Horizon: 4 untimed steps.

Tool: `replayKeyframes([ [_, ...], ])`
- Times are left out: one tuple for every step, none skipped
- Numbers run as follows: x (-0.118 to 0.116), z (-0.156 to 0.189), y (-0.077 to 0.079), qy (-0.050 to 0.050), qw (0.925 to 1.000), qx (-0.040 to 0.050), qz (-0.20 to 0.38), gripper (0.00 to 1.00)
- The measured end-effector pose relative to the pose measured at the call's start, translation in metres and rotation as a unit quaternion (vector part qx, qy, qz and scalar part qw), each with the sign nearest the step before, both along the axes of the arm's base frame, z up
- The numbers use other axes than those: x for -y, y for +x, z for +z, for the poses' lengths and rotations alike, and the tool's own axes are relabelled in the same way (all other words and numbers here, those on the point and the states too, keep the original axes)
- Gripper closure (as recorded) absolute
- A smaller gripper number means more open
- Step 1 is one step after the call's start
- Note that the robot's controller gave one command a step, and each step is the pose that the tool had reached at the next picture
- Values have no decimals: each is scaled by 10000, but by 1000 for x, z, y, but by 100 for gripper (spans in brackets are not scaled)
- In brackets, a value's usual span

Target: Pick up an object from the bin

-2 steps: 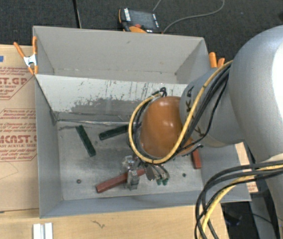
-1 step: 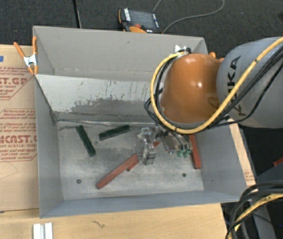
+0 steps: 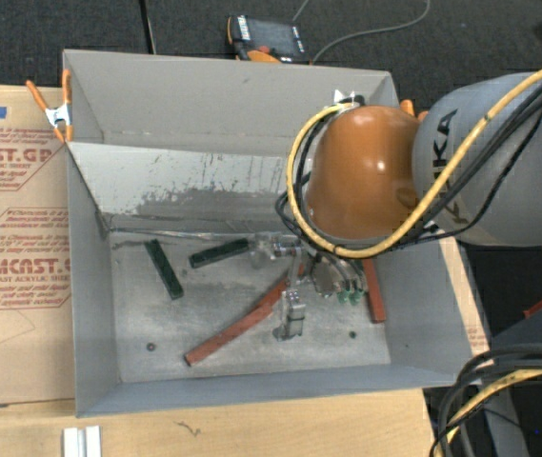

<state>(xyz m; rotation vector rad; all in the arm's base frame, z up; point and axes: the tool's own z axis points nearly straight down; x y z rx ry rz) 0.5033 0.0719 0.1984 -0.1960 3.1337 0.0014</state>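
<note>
Item: long flat red-brown strip (image 3: 237, 327), lying diagonally mid-floor in the grey metal bin (image 3: 90, 284), its upper end just beside the gripper (image 3: 291, 329) (open or closed: cannot tell); probably light, somewhat bendy, smooth, so best pinched across its narrow width, near the middle.

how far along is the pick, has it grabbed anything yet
Done: the gripper is down in the grey metal bin, at the upper end of the long red-brown flat strip. In hand: positioning there; the strip lies flat on the floor. Left: the grasp and lift. Two dark green sticks lie apart, leftward.
</note>
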Motion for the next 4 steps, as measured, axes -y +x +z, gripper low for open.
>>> replayKeyframes([
  [-29,-133,17,-1,9978,-36,-669,0],
  [-29,-129,19,5,9977,-9,-672,100],
  [-7,7,30,10,9976,38,-690,100],
  [-8,2,28,5,9976,1,-686,0],
])
